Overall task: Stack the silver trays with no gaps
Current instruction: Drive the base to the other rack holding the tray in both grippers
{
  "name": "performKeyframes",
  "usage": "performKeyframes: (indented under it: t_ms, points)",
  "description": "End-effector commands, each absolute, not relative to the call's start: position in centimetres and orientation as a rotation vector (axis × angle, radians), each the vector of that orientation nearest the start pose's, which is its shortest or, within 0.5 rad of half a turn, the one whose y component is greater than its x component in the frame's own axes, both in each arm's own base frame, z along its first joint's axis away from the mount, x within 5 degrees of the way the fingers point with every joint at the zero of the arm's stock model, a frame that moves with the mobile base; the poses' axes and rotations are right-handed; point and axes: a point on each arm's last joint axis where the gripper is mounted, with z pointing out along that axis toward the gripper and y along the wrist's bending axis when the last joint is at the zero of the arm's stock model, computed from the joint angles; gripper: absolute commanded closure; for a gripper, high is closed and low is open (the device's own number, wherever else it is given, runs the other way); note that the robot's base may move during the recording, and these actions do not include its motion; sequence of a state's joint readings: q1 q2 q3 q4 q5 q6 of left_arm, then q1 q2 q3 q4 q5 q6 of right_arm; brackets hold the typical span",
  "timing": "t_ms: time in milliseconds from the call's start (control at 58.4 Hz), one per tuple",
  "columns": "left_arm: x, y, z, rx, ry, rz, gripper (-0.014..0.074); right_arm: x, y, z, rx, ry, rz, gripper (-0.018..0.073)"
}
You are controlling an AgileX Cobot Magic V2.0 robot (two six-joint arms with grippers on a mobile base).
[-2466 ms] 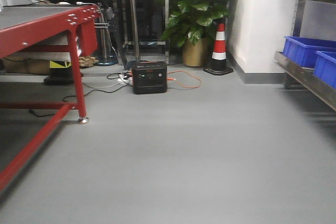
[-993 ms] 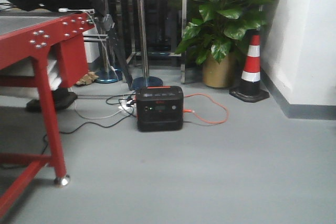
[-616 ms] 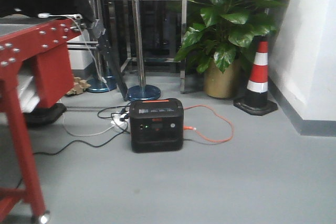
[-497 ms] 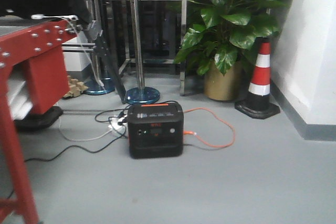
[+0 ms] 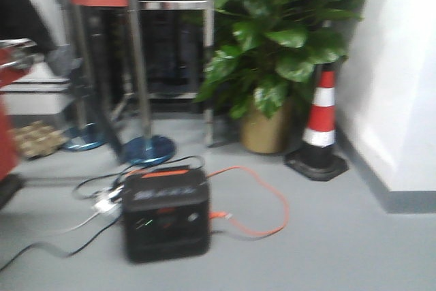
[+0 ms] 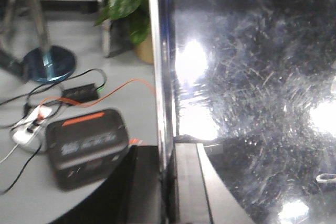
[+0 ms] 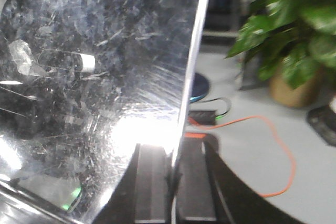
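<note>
Stainless steel, scratched and mirror-bright: silver tray (image 6: 252,77), 1 seen, carried clear of the floor (image 5: 340,250) between 2 grippers. Only the edge of a red workbench at the far left of the front view, and no second tray in any view.

Grip: left gripper (image 6: 167,153) closed narrowly over the tray's left rim, 1 finger on each side of the thin lip. Right gripper (image 7: 173,153) pinched likewise on the right rim.

Hazards, as judged:
- Slip from a purchase on thin rims only. Likely cause: a jolt of the mobile base or uneven pull by the 2 arms.
- Tilt or twist from unequal lift on the 2 sides, ending in a skewed landing and a gap in the stack.
- Snag below: black power station (image 5: 165,215) and looped orange cable (image 5: 262,202) on the floor ahead.
- Poor aim through a blurred front view, tray absent from it.

Appearance: shallow, flat-faced, rounded corners, narrow raised rim. Bright glare patches, fine scuffs all over. Pale oblong mark in the right wrist view, perhaps a reflection.
</note>
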State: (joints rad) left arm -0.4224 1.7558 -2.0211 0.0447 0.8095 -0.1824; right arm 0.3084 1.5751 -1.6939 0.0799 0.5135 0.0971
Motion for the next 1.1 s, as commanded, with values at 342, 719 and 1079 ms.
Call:
performKeyframes:
  t_ms: [342,719,1079]
  points:
    - [36.28,-16.61,46.78,0.265,1.975,-0.372,0.0616,34.45,11.98,46.29,-0.165,1.809,0.401,0.0634]
    - [36.28,-16.61,46.78,0.265,1.975,-0.372,0.0616,34.45,11.98,46.29,-0.165,1.809,0.401,0.0634]
    - [36.28,-16.62,46.78,0.266,1.975,-0.372,0.0616,34.46,11.99,46.3,-0.165,1.807,0.401,0.0634]
